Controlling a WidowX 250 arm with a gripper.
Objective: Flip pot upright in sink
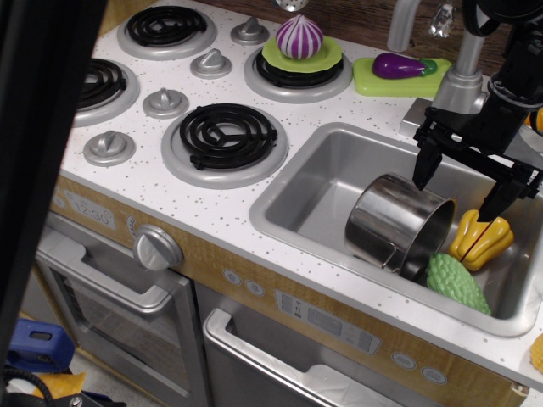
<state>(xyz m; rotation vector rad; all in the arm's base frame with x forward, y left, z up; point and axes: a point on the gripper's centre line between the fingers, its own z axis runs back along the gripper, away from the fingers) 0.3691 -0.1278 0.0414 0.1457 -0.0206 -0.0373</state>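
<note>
The scene is evenly and brightly lit from above, and soft glare is seen on the pot (397, 222) and the sink (310, 191) wall. The left edge is blocked by a dark, blurred shape, while the middle is kept sharp.

A white speckled toy kitchen counter (254, 199) is seen from above at an angle. Four round black coil burners are set into it: one at the back left (166, 27), one at the left edge, partly hidden (100, 85), one in the front middle (224, 136), and one at the back (297, 72) that is covered by a green plate (327, 56) bearing a purple and white striped onion (299, 36). Grey knobs (166, 103) are placed between the burners. A green tray (373, 80) holding a purple eggplant (399, 65) is laid near the back. A grey sink (314, 182) is sunk into the counter's right side.
</note>
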